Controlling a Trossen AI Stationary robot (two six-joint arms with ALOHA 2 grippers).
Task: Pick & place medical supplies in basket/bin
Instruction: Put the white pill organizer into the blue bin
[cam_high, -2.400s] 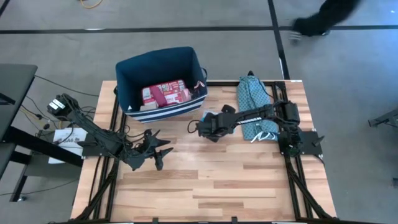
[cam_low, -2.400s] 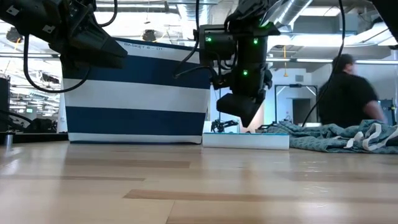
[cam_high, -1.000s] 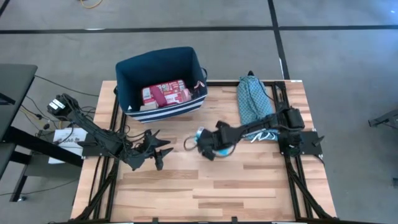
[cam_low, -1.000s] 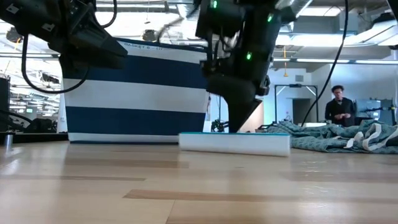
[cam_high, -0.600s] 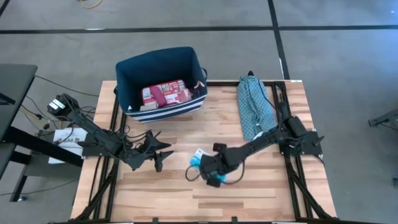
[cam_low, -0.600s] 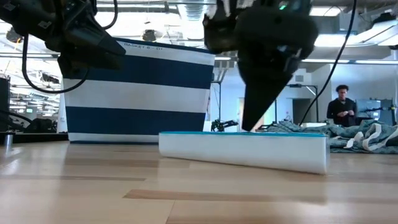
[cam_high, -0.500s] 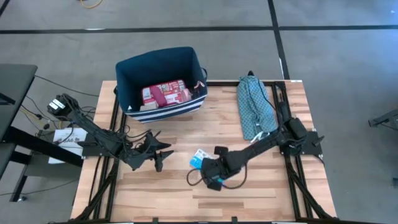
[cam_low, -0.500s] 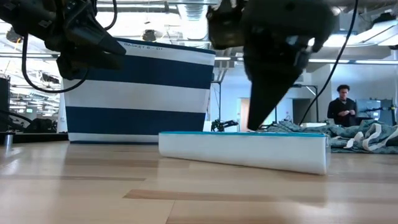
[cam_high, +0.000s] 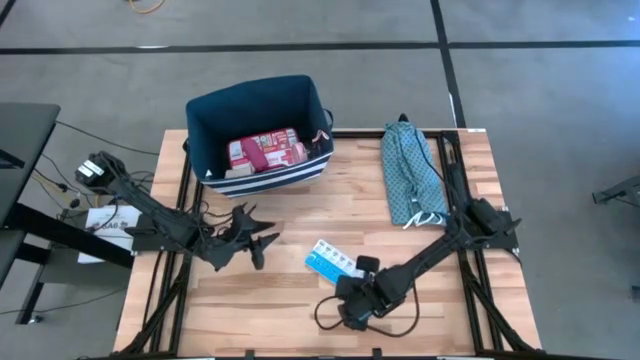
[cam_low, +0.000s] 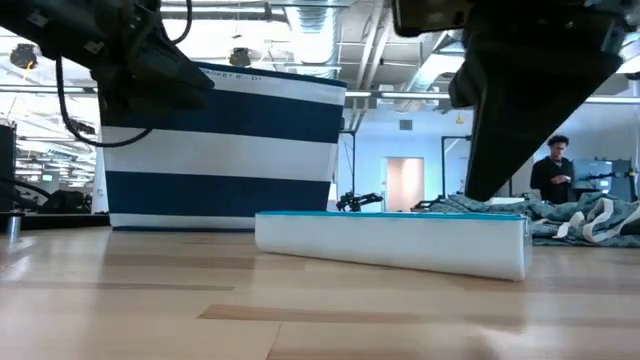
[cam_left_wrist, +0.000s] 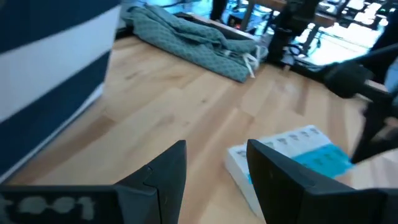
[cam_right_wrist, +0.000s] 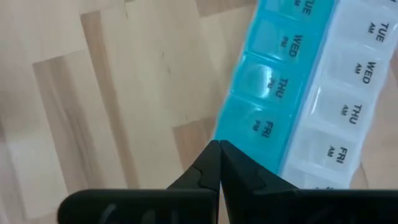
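The light-blue and white pill organizer (cam_high: 328, 262) lies flat on the wooden table near its middle; it also shows in the low view (cam_low: 390, 243) and the right wrist view (cam_right_wrist: 311, 81). My right gripper (cam_high: 350, 305) is shut and empty, just to the near side of the organizer, and raised off the table in the low view (cam_low: 485, 190). My left gripper (cam_high: 255, 240) is open and empty left of the organizer (cam_left_wrist: 292, 152). The navy striped bin (cam_high: 258, 100) stands at the far left and holds the red-and-white case (cam_high: 265, 150).
The long teal cloth bundle (cam_high: 408, 175) lies along the table's far right. Bare wood lies between the bin and the organizer. A person (cam_low: 555, 170) stands in the room beyond the table.
My right gripper has gone toward the table's near edge, sliding the pill organizer with it from in front of the bin to the table's middle. The organizer then stayed put while the gripper rose and went on toward the near edge, away from it.
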